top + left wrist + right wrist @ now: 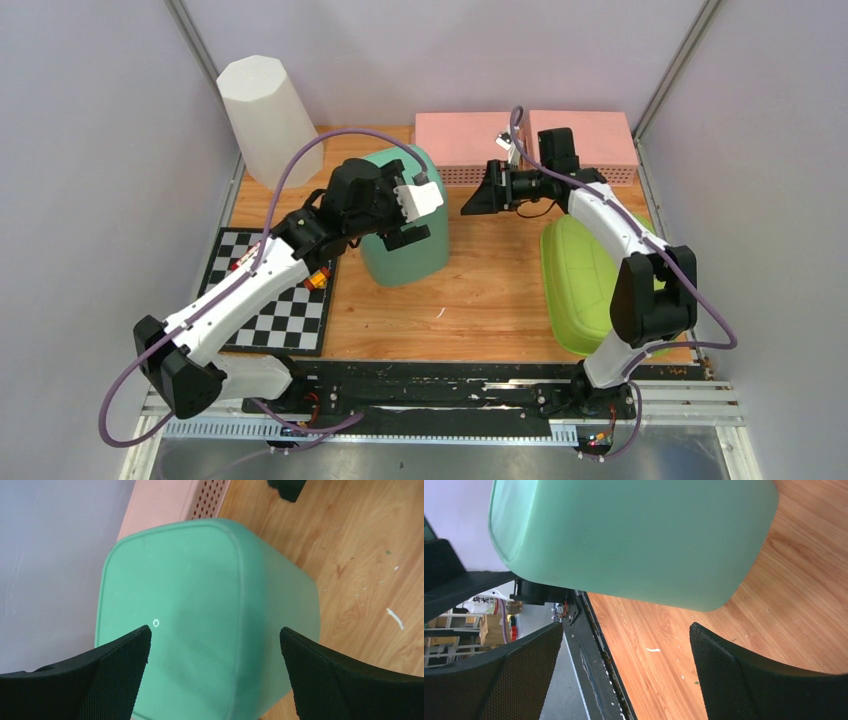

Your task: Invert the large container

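In the middle of the table [480, 300], a little left of centre, you have the green container [405, 265] standing on the wood. A closed flat face with a small ring mark looks up into the left wrist camera.

- Left gripper [215, 632]: jaws spread wide. It hangs over the container's top, left of that face's middle. In the wrist view the flat face fills the gap between the two black fingers [120, 675]. You cannot tell from any view whether a pad touches the plastic. Nothing is clamped.
- Right gripper [626, 627]: jaws also wide, holding nothing. It points left at the container's right side from just beside it, and bare wood shows between them from above. In its wrist view the green wall lies ahead of the fingertips [744, 675], outside the gap.

Around it:
- white faceted tub [265, 115], far left, well apart
- pink boxes [525, 140] along the far edge
- lime lid [580, 285] on the right, under the right arm
- checkerboard [270, 300], near left
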`<control>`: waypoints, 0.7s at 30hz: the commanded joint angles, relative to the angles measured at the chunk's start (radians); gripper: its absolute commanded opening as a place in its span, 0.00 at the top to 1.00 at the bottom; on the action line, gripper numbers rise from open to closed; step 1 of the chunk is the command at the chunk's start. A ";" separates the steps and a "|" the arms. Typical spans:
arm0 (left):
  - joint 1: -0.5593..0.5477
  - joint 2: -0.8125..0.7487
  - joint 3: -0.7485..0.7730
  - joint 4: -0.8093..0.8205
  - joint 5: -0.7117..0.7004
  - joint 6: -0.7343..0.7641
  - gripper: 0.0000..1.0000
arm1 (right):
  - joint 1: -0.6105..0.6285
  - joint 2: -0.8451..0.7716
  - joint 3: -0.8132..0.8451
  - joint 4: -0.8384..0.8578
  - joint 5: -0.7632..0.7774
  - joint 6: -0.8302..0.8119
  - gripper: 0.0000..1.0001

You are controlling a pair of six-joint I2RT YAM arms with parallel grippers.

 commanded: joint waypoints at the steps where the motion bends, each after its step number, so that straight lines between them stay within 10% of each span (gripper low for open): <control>1: -0.022 0.028 -0.013 0.069 -0.215 -0.021 0.00 | -0.016 -0.049 -0.025 0.010 -0.029 -0.039 0.01; 21: -0.022 0.146 0.023 0.104 -0.540 -0.081 0.00 | -0.040 -0.080 -0.063 0.048 -0.041 -0.029 0.01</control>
